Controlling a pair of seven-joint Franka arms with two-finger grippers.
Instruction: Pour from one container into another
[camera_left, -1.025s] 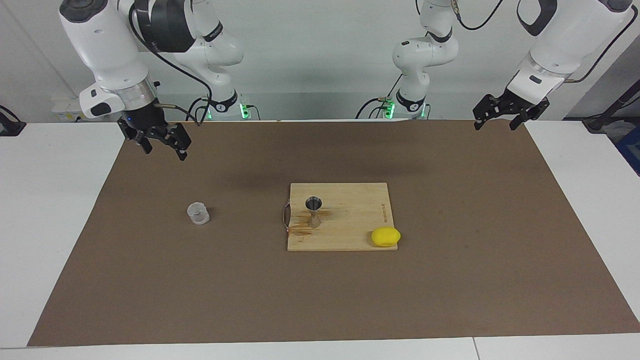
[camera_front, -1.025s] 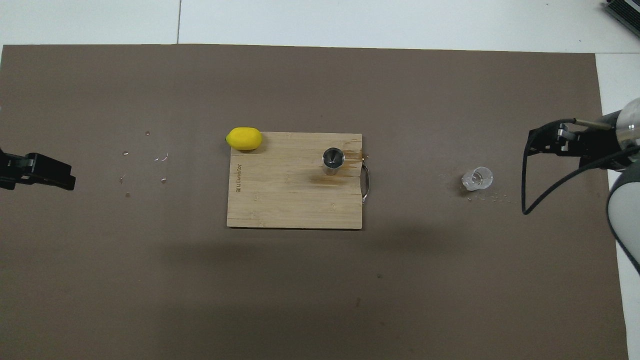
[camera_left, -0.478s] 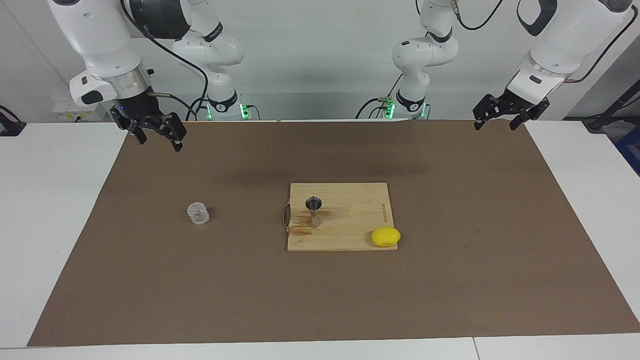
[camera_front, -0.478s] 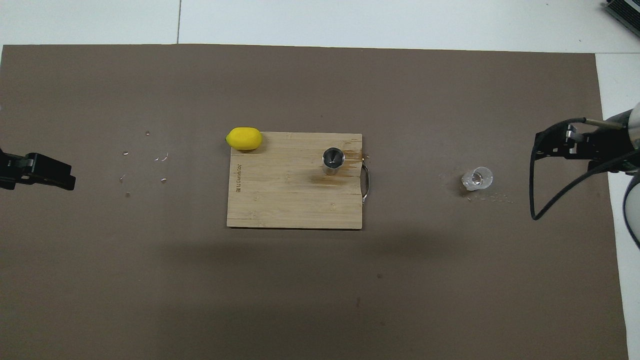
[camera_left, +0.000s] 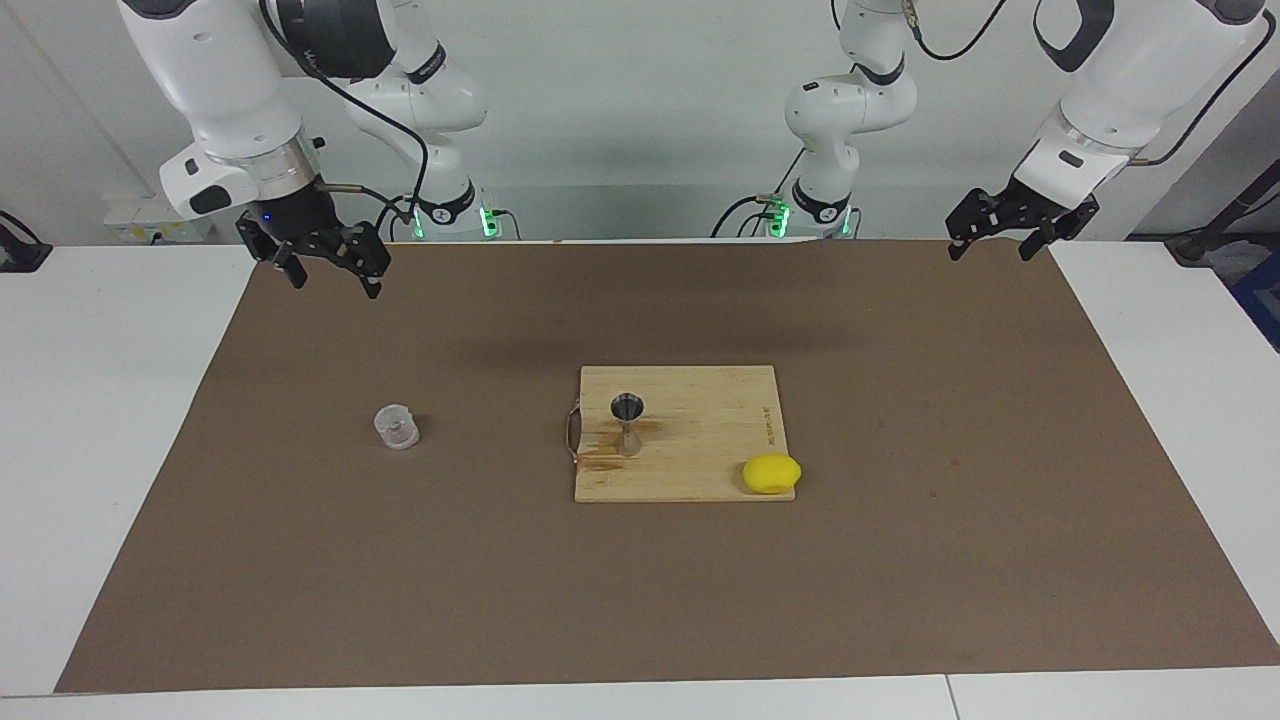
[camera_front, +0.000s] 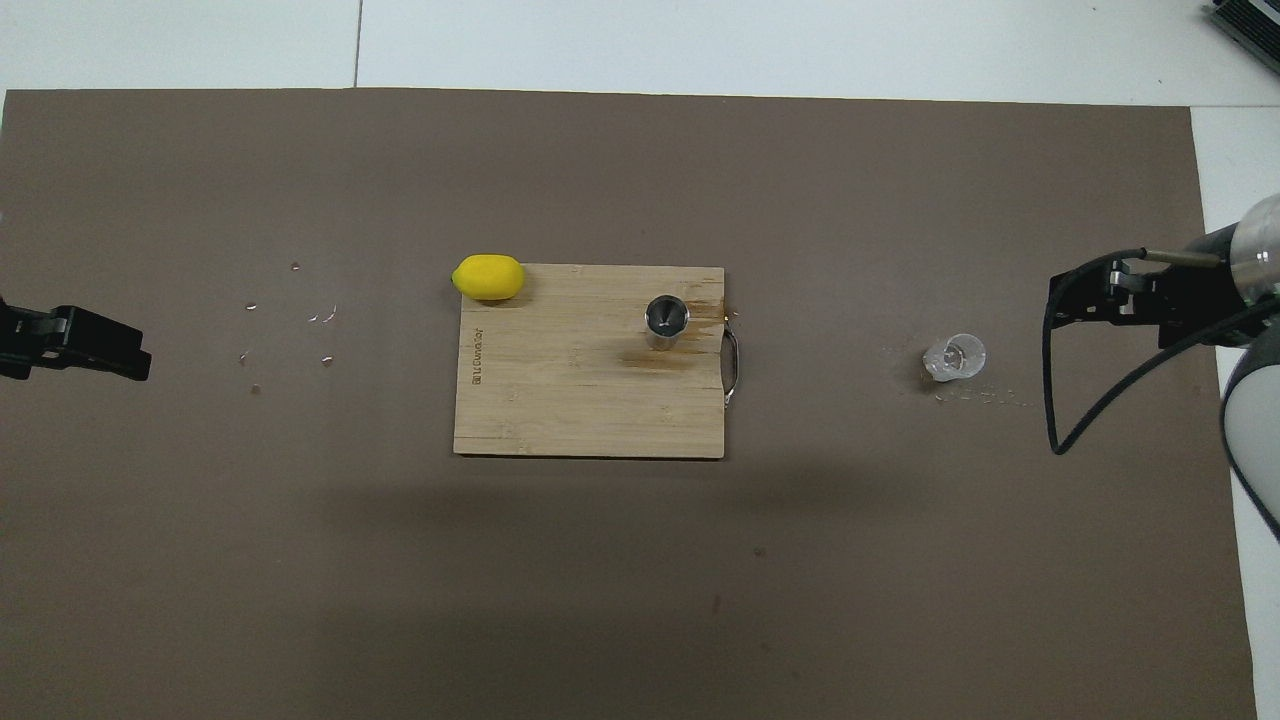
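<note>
**Across the worktop: both claws raised and empty, cup and jigger standing apart**

Across the white worktop (camera_left: 120, 420) lies a brown mat (camera_left: 900, 420) that carries everything else. At the middle of the mat sits a wooden cutting board (camera_left: 700, 440) with a metal handle at the edge toward the right arm's end and a damp stain beside that handle.

Up over the middle of the mat's edge at the right arm's end hangs the right claw (camera_left: 330, 268), its fingers spread apart and holding nothing; in the overhead view the right claw (camera_front: 1075, 300) shows at the mat's edge. The left claw (camera_left: 988, 238) waits in the air over the middle of the mat's edge at the left arm's end, its fingers also apart and empty.

A yellow lump (camera_left: 771, 473) rests at the board's corner farther from the robots, toward the left arm's end. The steel jigger (camera_left: 627, 422) stands upright on the board, near the handle. The small clear cup (camera_left: 396, 426) stands upright on the mat, well apart from the board, toward the right arm's end. A few droplets (camera_front: 290, 330) speckle the mat toward the left arm's end.
</note>
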